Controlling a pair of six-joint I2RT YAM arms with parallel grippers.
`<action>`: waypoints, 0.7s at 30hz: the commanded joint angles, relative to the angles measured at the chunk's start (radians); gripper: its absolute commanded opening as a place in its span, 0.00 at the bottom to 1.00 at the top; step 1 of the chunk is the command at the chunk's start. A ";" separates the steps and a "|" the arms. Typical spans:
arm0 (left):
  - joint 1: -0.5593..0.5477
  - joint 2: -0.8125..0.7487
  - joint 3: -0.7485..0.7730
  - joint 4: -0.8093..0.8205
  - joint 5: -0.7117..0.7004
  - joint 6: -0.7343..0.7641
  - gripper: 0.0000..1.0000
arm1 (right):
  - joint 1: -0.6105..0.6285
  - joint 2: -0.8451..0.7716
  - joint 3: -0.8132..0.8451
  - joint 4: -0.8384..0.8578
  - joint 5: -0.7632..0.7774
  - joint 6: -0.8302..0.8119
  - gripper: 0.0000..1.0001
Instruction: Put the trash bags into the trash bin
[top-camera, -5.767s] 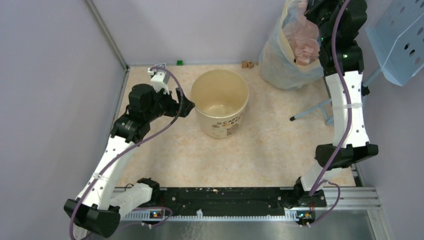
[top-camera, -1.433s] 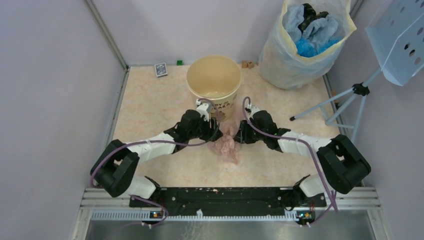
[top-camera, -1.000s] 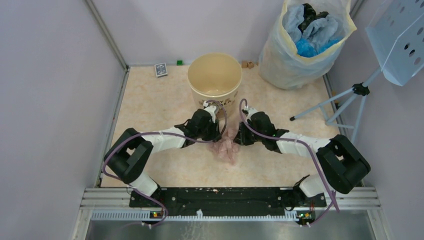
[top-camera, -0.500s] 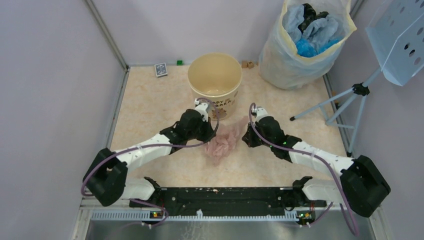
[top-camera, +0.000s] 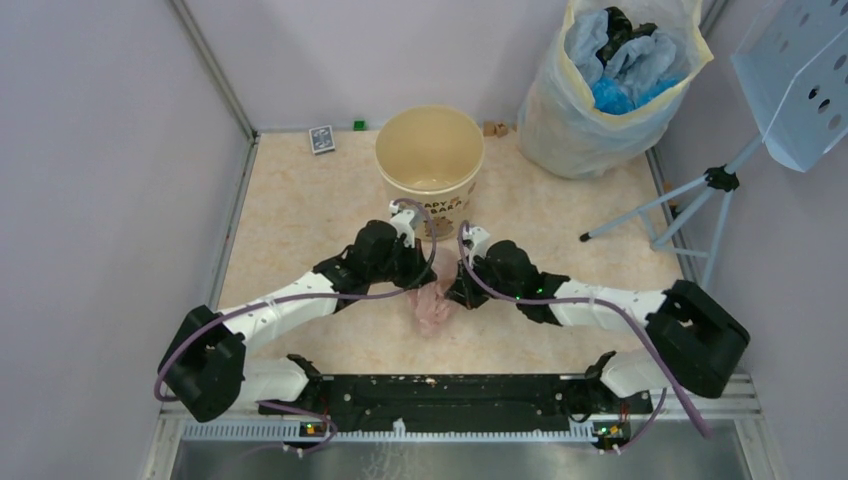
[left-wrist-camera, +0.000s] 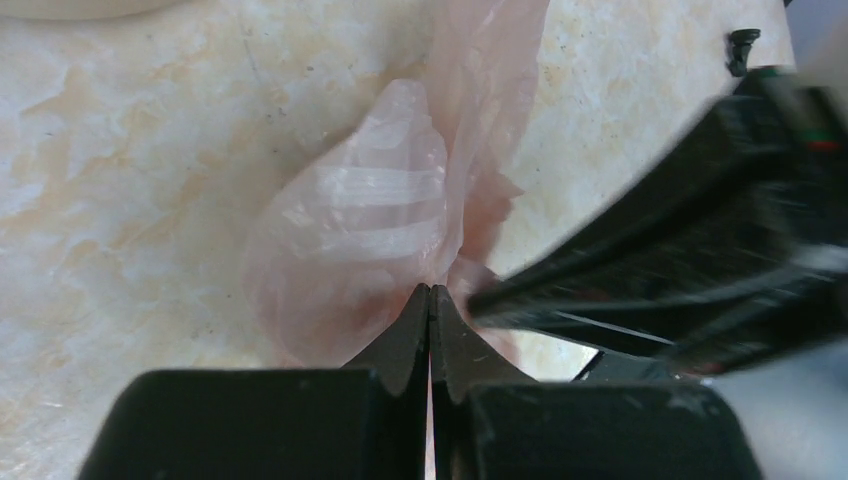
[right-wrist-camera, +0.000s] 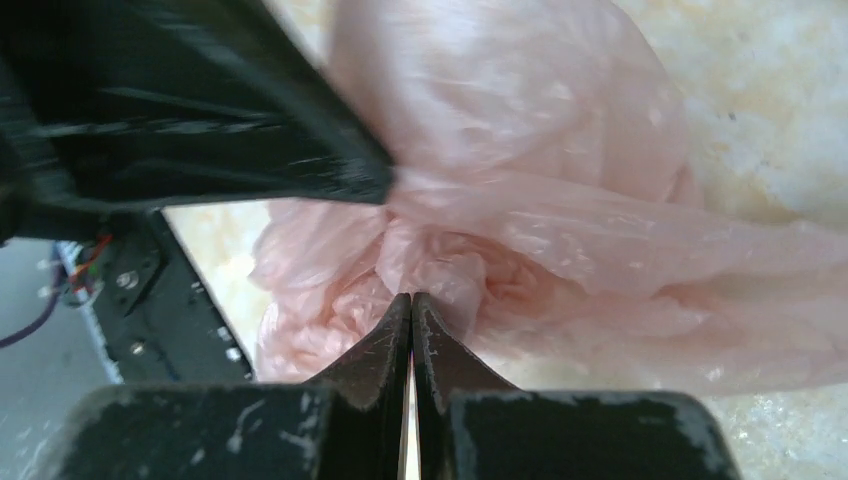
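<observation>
The trash bag (top-camera: 432, 312) is a crumpled pale-pink film on the floor between my two grippers, in front of the trash bin (top-camera: 430, 160), a cream-yellow bucket standing upright. My left gripper (top-camera: 424, 284) reaches the bag from the left. In the left wrist view its jaws (left-wrist-camera: 430, 290) are pressed together on a fold of the bag (left-wrist-camera: 360, 220). My right gripper (top-camera: 451, 298) comes in from the right, close beside the left one. In the right wrist view it (right-wrist-camera: 411, 298) is shut on the bunched film (right-wrist-camera: 520, 200).
A large whitish-yellow bag (top-camera: 610, 100) with blue and black contents stands at the back right. A tripod leg (top-camera: 650, 210) and a perforated blue panel (top-camera: 800, 80) are at the right. A card box (top-camera: 321, 138) and small blocks (top-camera: 494, 128) lie by the back wall.
Both grippers closed on the bag about a second ago and pulled it apart, spreading it. Now the right gripper has swung back left towards the left one and the bag is bunched again.
</observation>
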 joint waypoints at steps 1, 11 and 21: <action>-0.003 -0.012 0.016 -0.009 0.059 -0.029 0.00 | 0.004 0.153 0.051 0.071 0.106 0.083 0.00; 0.027 -0.144 0.045 -0.054 0.117 -0.062 0.00 | 0.002 0.238 0.002 0.111 0.183 0.146 0.00; 0.031 -0.107 0.050 -0.141 0.058 0.091 0.19 | 0.002 0.003 -0.041 0.080 0.204 0.078 0.12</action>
